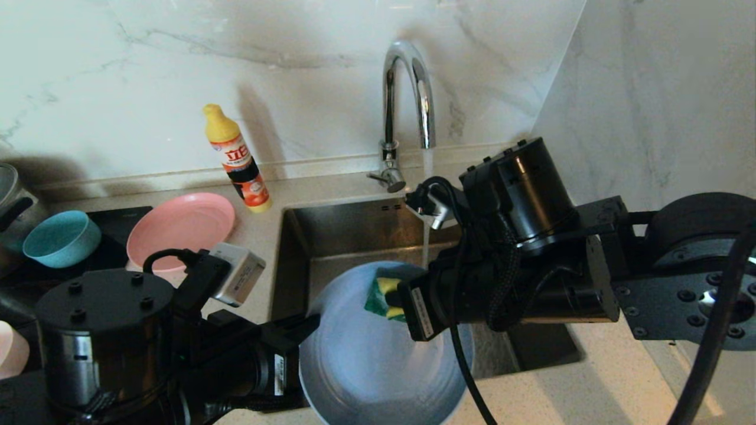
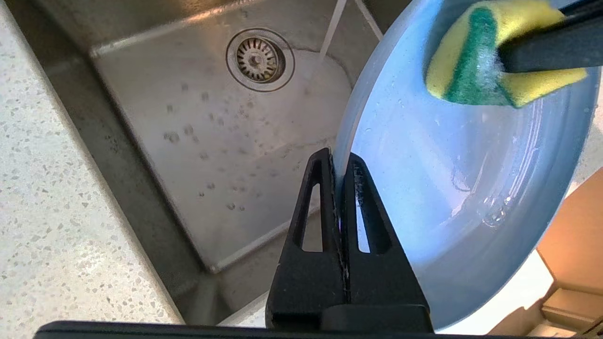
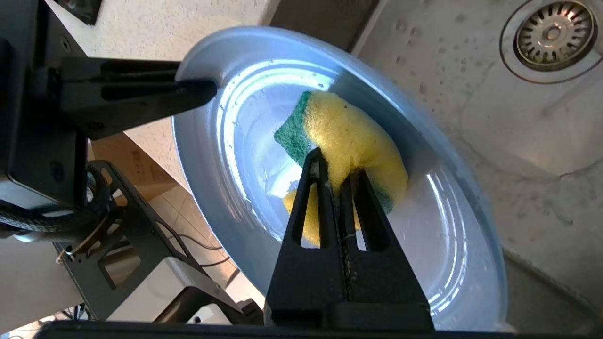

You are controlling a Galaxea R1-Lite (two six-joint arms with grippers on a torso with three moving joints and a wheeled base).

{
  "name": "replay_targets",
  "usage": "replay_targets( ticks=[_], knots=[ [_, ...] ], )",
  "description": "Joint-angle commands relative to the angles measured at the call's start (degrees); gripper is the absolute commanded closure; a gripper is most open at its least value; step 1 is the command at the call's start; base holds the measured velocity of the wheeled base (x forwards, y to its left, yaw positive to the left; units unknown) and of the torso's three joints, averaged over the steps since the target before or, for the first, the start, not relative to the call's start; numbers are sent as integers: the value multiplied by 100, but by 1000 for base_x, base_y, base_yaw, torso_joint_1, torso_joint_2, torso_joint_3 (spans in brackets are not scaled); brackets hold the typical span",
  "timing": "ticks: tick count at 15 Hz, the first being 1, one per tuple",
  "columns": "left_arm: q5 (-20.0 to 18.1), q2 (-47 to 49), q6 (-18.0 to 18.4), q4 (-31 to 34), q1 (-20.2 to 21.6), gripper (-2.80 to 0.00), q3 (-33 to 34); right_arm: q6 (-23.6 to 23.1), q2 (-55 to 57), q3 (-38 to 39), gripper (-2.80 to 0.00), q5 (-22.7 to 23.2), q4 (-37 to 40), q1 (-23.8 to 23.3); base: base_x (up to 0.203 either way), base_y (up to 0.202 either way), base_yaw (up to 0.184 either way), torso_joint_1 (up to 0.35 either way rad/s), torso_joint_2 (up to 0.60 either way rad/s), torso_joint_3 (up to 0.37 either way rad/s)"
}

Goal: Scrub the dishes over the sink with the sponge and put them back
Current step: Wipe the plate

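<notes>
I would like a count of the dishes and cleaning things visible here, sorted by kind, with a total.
Plates: 2, grey-blue plate and pink plate
Bowls: 2, teal bowl and pale pink bowl, only partly in view
Sponges: 1, sponge
Bottles: 1, yellow bottle
Total: 6

I see the grey-blue plate [image 1: 366,360] tilted over the near edge of the sink [image 1: 348,230], its wet inner face turned up and its rim clamped at one side. The yellow sponge [image 1: 384,297], with its green scouring side, is folded and pressed against the plate's inner face near the upper rim. The salmon-pink plate [image 1: 180,227] and the teal bowl [image 1: 61,237] rest upright on the bench, left of the sink. The steel sink is wet, with a round strainer drain [image 2: 260,59].
</notes>
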Motion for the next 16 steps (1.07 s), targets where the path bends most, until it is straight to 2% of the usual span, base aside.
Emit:
replay_targets(
  ticks=[1, 6, 9, 12, 16],
  knots=[
    [12, -7, -7, -28, 2, 0, -1, 13, 157, -127, 0, 13, 13, 131, 0, 0, 0, 0, 0, 0],
    [23, 2, -7, -37, 2, 0, -63, 42, 408, -25, 0, 14, 42, 575, 0, 0, 0, 0, 0, 0],
    [64, -24, -7, -28, 10, 0, -87, 50, 348, 253, 0, 5, 49, 670, 0, 0, 0, 0, 0, 0],
    [65, -16, -16, -10, 10, 0, -149, 57, 52, 724, 0, -3, 27, 635, 0, 0, 0, 0, 0, 0],
    [63, 11, -16, -10, 10, 0, -124, 45, -395, 1184, 0, -4, -1, 277, 0, 0, 0, 0, 0, 0]
  ],
)
